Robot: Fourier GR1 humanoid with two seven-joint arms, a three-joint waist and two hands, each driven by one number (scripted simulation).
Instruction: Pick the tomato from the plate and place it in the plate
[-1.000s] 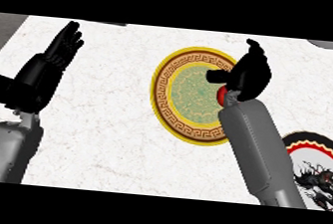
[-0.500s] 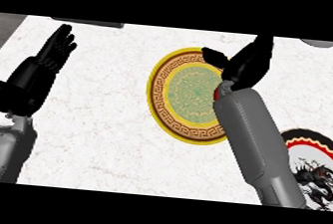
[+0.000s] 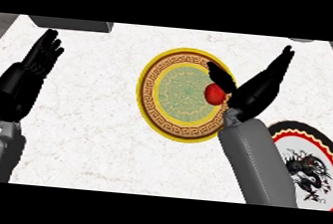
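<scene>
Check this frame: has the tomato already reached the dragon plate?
No. The tomato sits on the yellow-rimmed plate, beside the right robot hand; the dragon plate lies apart at lower right.

Right hand (image 3: 256, 89) and forearm cover the right rim of the yellow plate (image 3: 158, 118) and part of the tomato (image 3: 214, 93). Dragon plate (image 3: 309, 166), lower right of frame: left portion behind the forearm, right side cut off by the frame edge.

Kitchen: marble counter (image 3: 107, 144), ornate plates (image 3: 154, 118)
</scene>
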